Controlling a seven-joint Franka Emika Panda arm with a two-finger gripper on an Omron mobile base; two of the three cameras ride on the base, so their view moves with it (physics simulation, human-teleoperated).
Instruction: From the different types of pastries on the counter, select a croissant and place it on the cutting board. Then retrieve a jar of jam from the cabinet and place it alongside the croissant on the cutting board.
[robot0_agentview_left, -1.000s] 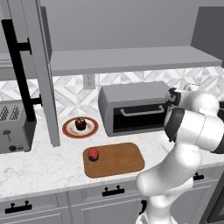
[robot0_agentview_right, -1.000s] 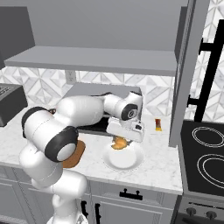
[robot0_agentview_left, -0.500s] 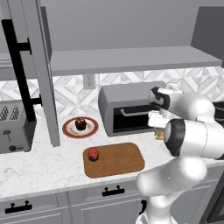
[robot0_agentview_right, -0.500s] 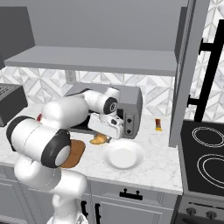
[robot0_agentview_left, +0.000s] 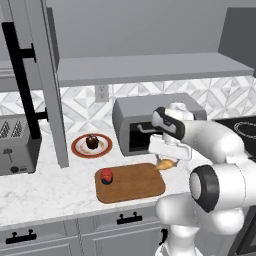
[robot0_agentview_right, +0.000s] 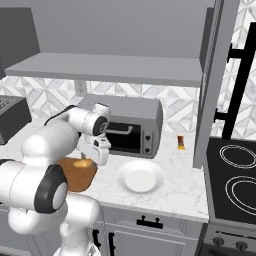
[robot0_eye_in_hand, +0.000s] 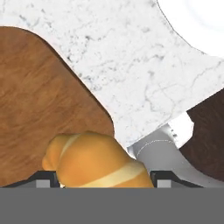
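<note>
We count one croissant (robot0_eye_in_hand: 98, 162) and one cupcake (robot0_agentview_left: 91, 142) — two pastries in all. There are two plates: one with a red rim (robot0_agentview_left: 79, 149) under the cupcake, one plain white (robot0_agentview_right: 141, 177). One cutting board (robot0_agentview_left: 131, 182) and one jar of jam (robot0_agentview_left: 106, 175) — a single toaster (robot0_agentview_left: 17, 146), a single toaster oven (robot0_agentview_right: 131, 123), and one small orange-labelled packet (robot0_agentview_right: 181, 142).

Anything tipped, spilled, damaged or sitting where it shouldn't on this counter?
Nothing spilled, tipped or damaged. The jar of jam stands upright on the cutting board, the cupcake sits on its plate, and the claw holds the croissant at the board's right corner. The white plate is bare.
</note>
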